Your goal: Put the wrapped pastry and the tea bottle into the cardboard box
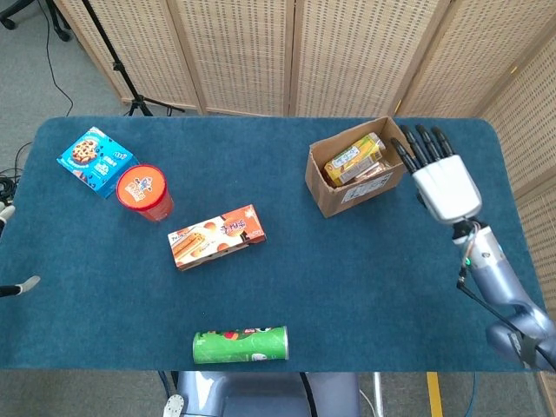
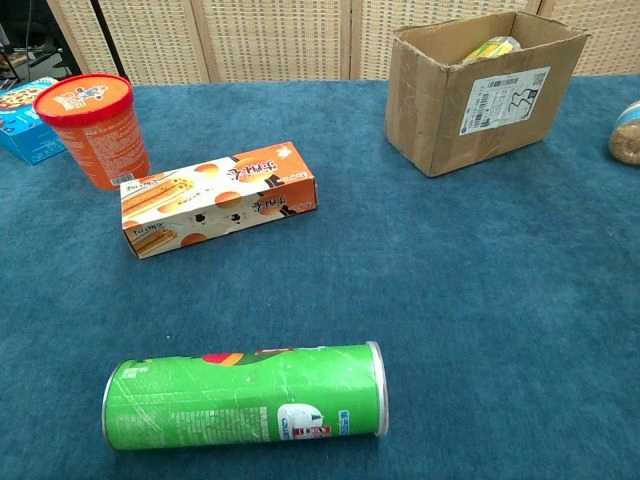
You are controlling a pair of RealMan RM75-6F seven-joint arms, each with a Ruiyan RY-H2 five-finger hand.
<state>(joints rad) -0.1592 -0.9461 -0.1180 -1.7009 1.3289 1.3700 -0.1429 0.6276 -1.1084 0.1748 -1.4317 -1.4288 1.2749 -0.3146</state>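
Note:
The open cardboard box point(image 1: 334, 193) point(image 2: 480, 100) stands at the far right of the blue table. The tea bottle point(image 1: 354, 157) point(image 2: 492, 47) lies on its side inside it, yellow label up. Beside the bottle, an orange-brown wrapped item point(image 1: 372, 177) lies in the box, probably the pastry; it is mostly hidden. My right hand point(image 1: 440, 178) hovers to the right of the box, apart from it, fingers spread and holding nothing. The chest view does not show this hand. Only the head view shows my left hand, at its left edge.
On the left are a blue cookie box point(image 1: 95, 159) and an orange tub point(image 1: 144, 192) point(image 2: 92, 128). An orange biscuit carton point(image 1: 217, 236) point(image 2: 218, 197) lies mid-table. A green chip can point(image 1: 240, 344) point(image 2: 245, 408) lies near the front edge. A small jar point(image 2: 627, 132) stands right of the box.

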